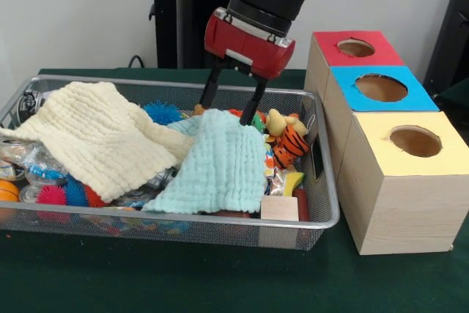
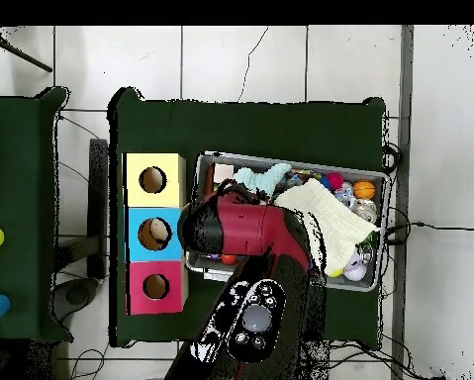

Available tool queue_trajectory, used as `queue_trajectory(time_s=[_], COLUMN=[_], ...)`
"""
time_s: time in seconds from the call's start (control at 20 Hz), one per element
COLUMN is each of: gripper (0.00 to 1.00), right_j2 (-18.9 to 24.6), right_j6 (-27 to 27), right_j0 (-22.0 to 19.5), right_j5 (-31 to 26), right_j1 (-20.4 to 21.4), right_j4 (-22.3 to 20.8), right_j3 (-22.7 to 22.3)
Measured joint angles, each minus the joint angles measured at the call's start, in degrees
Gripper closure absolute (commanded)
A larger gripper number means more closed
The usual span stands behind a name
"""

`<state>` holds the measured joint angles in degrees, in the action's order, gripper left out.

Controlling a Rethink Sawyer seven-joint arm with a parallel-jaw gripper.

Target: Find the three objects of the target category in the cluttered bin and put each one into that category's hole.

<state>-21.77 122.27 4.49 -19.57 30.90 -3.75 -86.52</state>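
Gripper: the gripper (image 1: pixel 229 105) is seen lowered into the far side of the wire basket (image 1: pixel 322 214), its two black fingers (image 1: pixel 209 89) spread apart with nothing held between them; one tip is set at the upper edge of the mint cloth (image 1: pixel 216 170).
Arm: in the overhead view the red arm (image 2: pixel 245 230) is laid across the basket (image 2: pixel 371 280), and the gripper itself is hidden beneath it.
Basket contents: a cream waffle cloth (image 1: pixel 99 137) is draped over the left half, the mint cloth lies beside it, and a tiger plush (image 1: pixel 288 144), spiky balls (image 1: pixel 51 196) and a wooden block (image 1: pixel 280 208) are seen around them.
Polka-dot fabric pieces: none can be made out; where they lie cannot be told.
Target hole: the round hole (image 1: pixel 415 141) is cut in the yellow-faced box (image 1: pixel 399 203), nearest the camera in the front view, just beside the basket.
Other boxes: the blue-faced box (image 1: pixel 381 89) and the red-faced box (image 1: pixel 355 49) are lined up behind it.
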Motion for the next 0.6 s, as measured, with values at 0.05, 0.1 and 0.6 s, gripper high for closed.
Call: queue_trajectory(time_s=[0.05,0.1,0.6], gripper=[0.00,0.00,0.00], right_j2=[0.10,0.09,-5.25], right_j6=[0.00,0.00,1.27], right_j0=[0.04,0.22,11.06], right_j5=[0.00,0.00,0.00], right_j1=[-0.05,-0.17,-5.12], right_j4=[0.12,0.33,9.32], right_j3=[-0.04,-0.07,-0.04])
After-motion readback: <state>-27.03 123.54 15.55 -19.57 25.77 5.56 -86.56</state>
